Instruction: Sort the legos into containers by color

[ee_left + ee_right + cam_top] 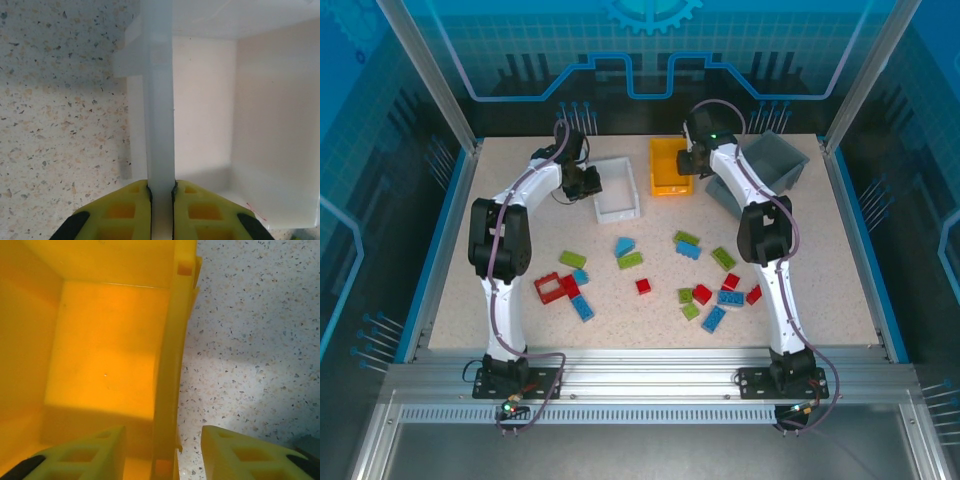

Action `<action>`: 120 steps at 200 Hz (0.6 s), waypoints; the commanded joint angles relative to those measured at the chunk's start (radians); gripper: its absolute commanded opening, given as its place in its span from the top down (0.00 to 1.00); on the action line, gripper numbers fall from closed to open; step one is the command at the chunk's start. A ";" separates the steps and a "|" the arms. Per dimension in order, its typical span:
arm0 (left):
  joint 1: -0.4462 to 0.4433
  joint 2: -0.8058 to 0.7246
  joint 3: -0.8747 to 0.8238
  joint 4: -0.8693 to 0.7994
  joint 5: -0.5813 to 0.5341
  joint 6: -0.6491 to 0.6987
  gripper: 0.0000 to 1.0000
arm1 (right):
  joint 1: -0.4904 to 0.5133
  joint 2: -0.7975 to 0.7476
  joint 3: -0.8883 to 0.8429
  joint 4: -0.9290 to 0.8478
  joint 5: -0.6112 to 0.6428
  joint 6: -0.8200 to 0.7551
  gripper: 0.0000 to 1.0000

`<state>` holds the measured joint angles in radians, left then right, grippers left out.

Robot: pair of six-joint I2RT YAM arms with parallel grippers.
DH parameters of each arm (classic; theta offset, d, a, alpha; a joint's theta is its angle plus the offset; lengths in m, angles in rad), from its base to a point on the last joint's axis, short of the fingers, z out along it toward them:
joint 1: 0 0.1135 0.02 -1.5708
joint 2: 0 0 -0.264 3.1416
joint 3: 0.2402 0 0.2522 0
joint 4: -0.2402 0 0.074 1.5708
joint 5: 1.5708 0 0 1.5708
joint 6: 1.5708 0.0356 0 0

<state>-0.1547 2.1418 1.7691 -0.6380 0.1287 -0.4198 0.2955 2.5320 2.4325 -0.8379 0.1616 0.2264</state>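
Legos (643,286) in red, blue and lime green lie loose across the middle and near half of the speckled worktop (820,260), a few bunched so closely that their outlines merge. Along the far edge sit the white bin (617,212), the orange-yellow bin (668,170) and, toward the far right corner, the grey bin (780,158). The grey bin is partly covered by the right arm and looks tilted, though how it rests is hard to make out.

The left gripper (588,182) is clenched on the white bin's wall nearest the worktop's left edge. The left wrist view shows its yellow fingers (125,210) pressed to both faces.

The right gripper (692,162) straddles the orange-yellow bin's wall facing the grey bin, released. The right wrist view shows a gap at each finger (235,450).

Blue-lit panels (650,40) and an aluminium frame (620,385) enclose the scene.
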 commanded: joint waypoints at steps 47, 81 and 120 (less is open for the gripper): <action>0.000 -0.027 0.022 0.013 0.010 0.012 0.97 | 0.003 0.048 0.066 -0.053 -0.009 0.027 0.78; 0.006 -0.029 0.020 0.001 0.006 0.042 0.97 | 0.032 -0.019 -0.037 -0.023 0.034 0.012 0.87; 0.008 -0.055 -0.022 -0.005 0.027 0.096 0.99 | 0.092 -0.196 -0.327 0.068 0.096 0.048 0.91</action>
<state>-0.1524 2.1410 1.7687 -0.6380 0.1291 -0.3847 0.3275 2.4306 2.2574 -0.7689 0.2226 0.2459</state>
